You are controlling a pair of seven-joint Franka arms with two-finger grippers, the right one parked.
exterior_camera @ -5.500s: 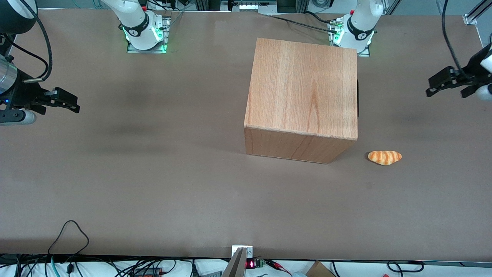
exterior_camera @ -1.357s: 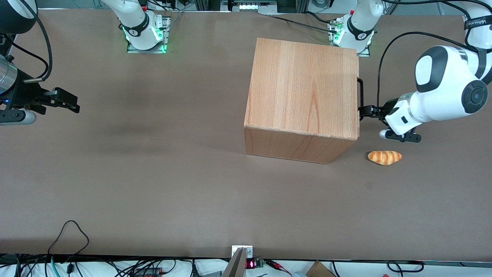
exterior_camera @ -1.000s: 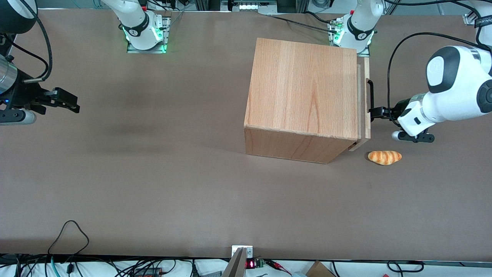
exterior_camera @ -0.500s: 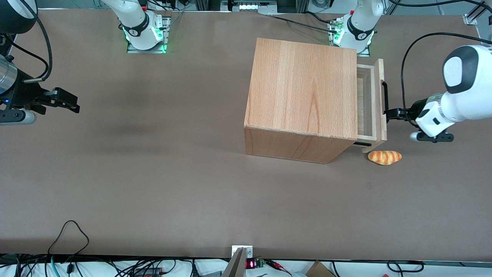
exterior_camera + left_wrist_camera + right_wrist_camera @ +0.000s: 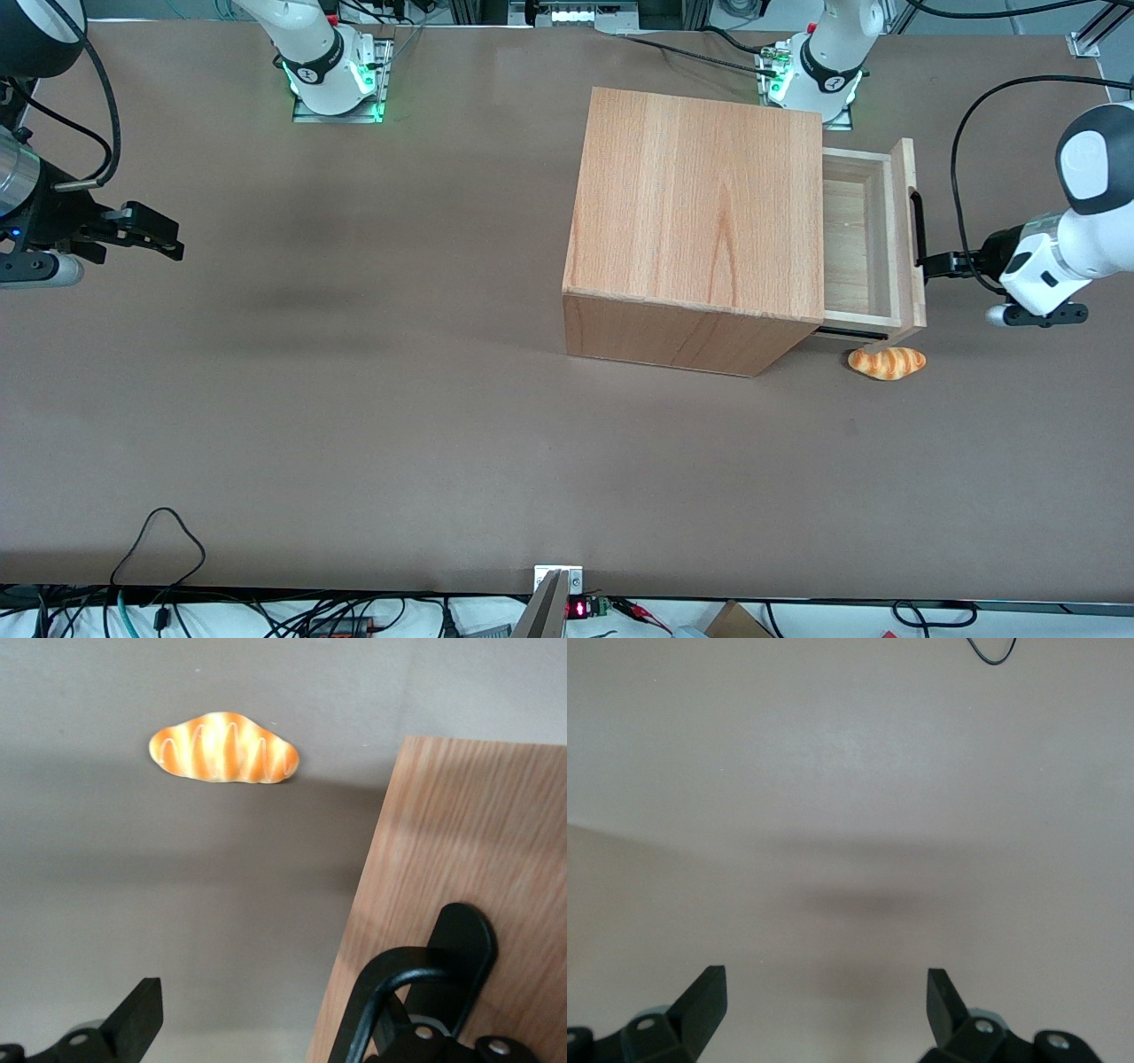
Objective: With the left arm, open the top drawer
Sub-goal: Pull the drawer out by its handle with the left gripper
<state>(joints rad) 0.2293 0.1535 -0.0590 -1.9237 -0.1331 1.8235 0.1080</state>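
Observation:
The top drawer (image 5: 864,235) stands pulled partly out of the wooden cabinet (image 5: 700,204), toward the working arm's end of the table, showing its pale bottom. Its thick front panel (image 5: 910,239) carries a slim black handle (image 5: 918,232). My left arm (image 5: 1076,239) reaches in from that end, and its gripper (image 5: 932,263) is at the handle's nearer end. In the left wrist view the gripper (image 5: 266,1028) is open: one finger (image 5: 133,1023) hangs free over the table, the other sits at the handle (image 5: 461,939) against the panel (image 5: 461,824).
A toy croissant (image 5: 887,361) lies on the brown table (image 5: 354,399) just under the drawer's nearer corner; it also shows in the left wrist view (image 5: 223,748). Arm bases (image 5: 819,75) stand at the table's edge farthest from the camera.
The left arm came in to the handle and drew the drawer out of the cabinet, from shut to partly open, moving toward its own end of the table.

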